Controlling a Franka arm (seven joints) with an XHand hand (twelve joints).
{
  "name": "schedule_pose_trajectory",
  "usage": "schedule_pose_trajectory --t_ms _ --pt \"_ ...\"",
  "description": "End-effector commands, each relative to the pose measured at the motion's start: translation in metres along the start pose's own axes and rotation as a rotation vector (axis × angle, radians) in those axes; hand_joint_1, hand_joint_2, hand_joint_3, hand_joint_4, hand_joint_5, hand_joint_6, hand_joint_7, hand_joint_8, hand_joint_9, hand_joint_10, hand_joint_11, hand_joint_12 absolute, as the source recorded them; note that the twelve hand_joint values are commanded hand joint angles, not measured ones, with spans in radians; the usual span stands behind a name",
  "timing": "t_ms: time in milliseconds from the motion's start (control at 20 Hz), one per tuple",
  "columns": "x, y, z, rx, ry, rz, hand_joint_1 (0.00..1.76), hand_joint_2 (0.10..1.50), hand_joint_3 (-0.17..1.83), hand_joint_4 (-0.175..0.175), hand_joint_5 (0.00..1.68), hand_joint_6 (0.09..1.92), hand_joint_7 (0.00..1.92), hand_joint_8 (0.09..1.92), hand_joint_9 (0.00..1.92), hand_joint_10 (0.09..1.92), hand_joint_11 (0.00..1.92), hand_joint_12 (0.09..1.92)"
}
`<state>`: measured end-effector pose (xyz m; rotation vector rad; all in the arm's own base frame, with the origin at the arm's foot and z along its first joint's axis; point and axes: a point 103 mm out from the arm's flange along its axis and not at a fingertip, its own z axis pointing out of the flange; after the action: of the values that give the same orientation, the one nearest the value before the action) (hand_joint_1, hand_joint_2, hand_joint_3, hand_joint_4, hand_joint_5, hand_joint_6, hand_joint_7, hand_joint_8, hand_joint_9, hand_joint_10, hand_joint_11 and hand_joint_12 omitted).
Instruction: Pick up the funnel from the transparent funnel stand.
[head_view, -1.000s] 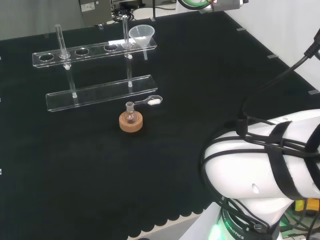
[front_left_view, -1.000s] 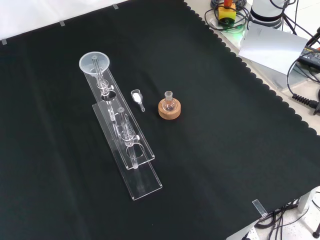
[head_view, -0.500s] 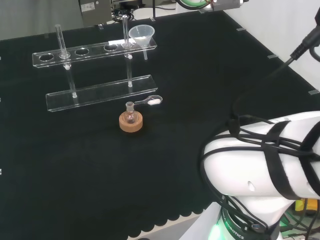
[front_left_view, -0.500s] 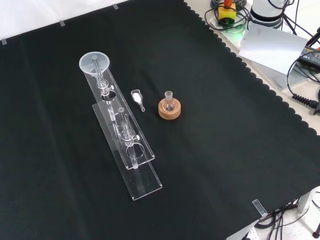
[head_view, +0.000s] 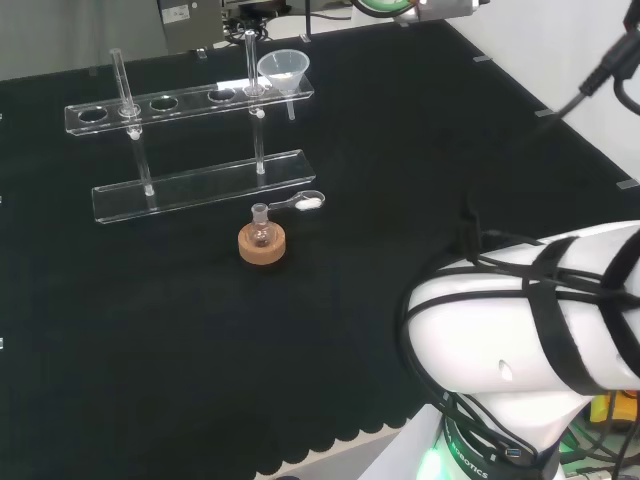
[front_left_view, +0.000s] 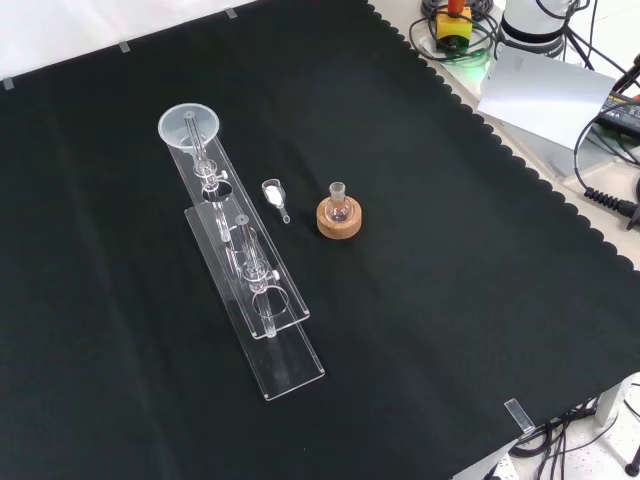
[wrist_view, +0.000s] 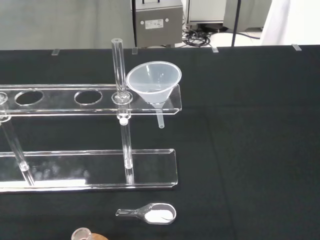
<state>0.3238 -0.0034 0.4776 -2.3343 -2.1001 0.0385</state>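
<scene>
A clear funnel (head_view: 284, 68) sits in the end hole of the transparent stand (head_view: 192, 103), at the stand's right end in the head view. In the front view the funnel (front_left_view: 188, 127) is at the stand's far end, above the long base plate (front_left_view: 290, 365). The wrist view faces the funnel (wrist_view: 153, 81) from some way off, its stem hanging below the top shelf (wrist_view: 60, 106). Two upright clear posts carry that shelf, which has several round holes.
A small flask on a cork ring (head_view: 261, 240) stands in front of the stand, with a clear scoop of white powder (head_view: 308, 201) beside it. The arm's white link (head_view: 530, 340) bulks at the lower right of the head view. Cables and gear lie beyond the cloth's scalloped edge (front_left_view: 520, 170).
The arm's white link has shifted slightly in the head view and the cable at the upper right has swung. The ware on the cloth has not moved.
</scene>
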Motion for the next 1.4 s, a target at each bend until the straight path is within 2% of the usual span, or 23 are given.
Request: schedule_pose_trajectory --t_ms 50,450,700,850,1150,1400 --pt "-0.003 0.042 0.011 0.031 -0.018 0.024 0.00 1.15 0.45 0.012 0.19 0.09 0.00 0.43 0.14 0.64 0.06 1.38" --pt "-0.015 0.129 0.044 0.105 -0.019 -0.019 0.00 1.12 0.40 0.002 0.17 0.09 0.03 0.46 0.15 0.65 0.04 1.40" --pt "-0.018 0.173 0.065 0.147 -0.057 -0.054 0.00 1.10 0.37 -0.006 0.17 0.09 0.06 0.51 0.18 0.69 0.03 1.42" --pt "-0.018 0.195 0.073 0.181 -0.086 -0.060 0.01 1.09 0.34 -0.010 0.17 0.09 0.06 0.55 0.18 0.71 0.03 1.43" --pt "-0.009 0.220 0.097 0.237 -0.092 -0.098 0.06 1.07 0.30 -0.016 0.15 0.09 0.03 0.59 0.18 0.72 0.03 1.43" --pt "-0.005 0.234 0.107 0.272 -0.108 -0.109 0.09 1.03 0.28 -0.019 0.13 0.09 0.02 0.60 0.19 0.73 0.03 1.44"
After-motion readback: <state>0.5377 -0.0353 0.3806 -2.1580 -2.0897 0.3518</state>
